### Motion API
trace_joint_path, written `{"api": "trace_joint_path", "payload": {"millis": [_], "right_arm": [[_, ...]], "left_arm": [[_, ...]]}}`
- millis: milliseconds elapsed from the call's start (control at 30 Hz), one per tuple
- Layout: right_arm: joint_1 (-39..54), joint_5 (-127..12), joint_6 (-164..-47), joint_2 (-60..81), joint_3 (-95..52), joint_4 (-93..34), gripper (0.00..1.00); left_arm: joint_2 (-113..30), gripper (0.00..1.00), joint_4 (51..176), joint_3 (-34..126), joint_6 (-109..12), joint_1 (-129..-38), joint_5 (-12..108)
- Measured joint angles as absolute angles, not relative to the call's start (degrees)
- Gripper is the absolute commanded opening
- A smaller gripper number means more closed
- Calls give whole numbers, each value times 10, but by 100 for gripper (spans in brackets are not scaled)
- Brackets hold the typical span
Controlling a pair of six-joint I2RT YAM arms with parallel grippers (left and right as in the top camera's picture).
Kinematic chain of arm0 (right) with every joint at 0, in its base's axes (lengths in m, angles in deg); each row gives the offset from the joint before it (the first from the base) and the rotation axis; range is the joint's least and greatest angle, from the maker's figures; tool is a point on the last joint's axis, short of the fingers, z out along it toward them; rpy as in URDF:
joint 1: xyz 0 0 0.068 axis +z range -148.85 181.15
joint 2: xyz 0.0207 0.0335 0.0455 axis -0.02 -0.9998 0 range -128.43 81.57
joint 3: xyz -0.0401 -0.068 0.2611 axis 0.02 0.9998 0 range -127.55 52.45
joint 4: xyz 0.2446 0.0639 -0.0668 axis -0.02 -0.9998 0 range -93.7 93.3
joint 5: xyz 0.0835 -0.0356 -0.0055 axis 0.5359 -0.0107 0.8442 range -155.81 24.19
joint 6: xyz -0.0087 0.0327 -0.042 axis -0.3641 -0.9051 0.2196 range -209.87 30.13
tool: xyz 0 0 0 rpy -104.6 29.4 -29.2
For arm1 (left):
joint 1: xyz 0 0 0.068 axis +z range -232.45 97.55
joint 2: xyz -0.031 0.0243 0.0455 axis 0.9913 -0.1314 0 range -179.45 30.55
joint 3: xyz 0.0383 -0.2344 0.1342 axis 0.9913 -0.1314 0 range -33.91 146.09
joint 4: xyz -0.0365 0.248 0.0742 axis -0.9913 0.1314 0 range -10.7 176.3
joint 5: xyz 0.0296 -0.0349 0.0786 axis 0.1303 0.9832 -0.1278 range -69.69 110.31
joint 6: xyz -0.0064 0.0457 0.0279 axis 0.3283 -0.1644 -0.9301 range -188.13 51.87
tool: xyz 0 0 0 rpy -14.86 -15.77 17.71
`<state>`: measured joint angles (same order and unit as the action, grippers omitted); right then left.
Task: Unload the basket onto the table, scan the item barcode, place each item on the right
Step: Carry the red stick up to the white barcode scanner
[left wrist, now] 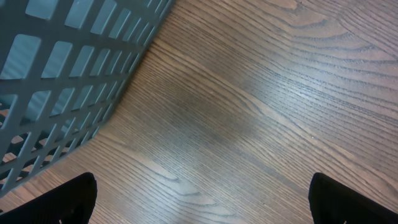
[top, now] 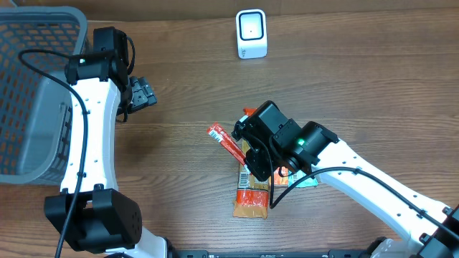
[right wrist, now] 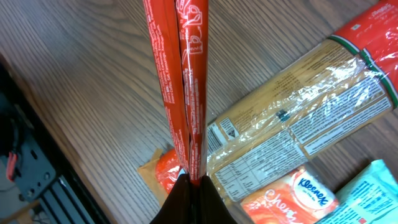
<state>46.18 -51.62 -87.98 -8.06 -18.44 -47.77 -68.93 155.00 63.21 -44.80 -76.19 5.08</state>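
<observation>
My right gripper (right wrist: 194,183) is shut on the near end of a long red twin-stick snack pack (right wrist: 180,81), which points away from the fingers over the wood table. In the overhead view the same pack (top: 224,141) sticks out to the upper left of the right gripper (top: 244,154), mid-table. I cannot make out a barcode on its visible side. The white scanner (top: 252,34) stands at the far edge, well apart from the pack. My left gripper (top: 143,94) hangs open beside the basket, with only bare table between its fingers (left wrist: 74,199).
A grey mesh basket (top: 36,93) fills the left side and shows in the left wrist view (left wrist: 62,74). Under the right gripper lie a clear spaghetti pack (right wrist: 298,106), an orange Kleenex packet (right wrist: 292,199) and a teal packet (right wrist: 367,193).
</observation>
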Motion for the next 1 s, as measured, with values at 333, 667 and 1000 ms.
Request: {"api": "trace_joint_path", "payload": {"millis": [333,667,1000], "right_arm": [[461,-569,-854,-81,-197,-504,4],[389,-613,-849,-79,-453,-632,3],[376,-669,-732,-102,-518,-587,3]], "left_arm": [[-689,100,1550,632,-448,-762,51],[-689,100,1550,632,-448,-762,51],[-689,100,1550,632,-448,-762,51]]}}
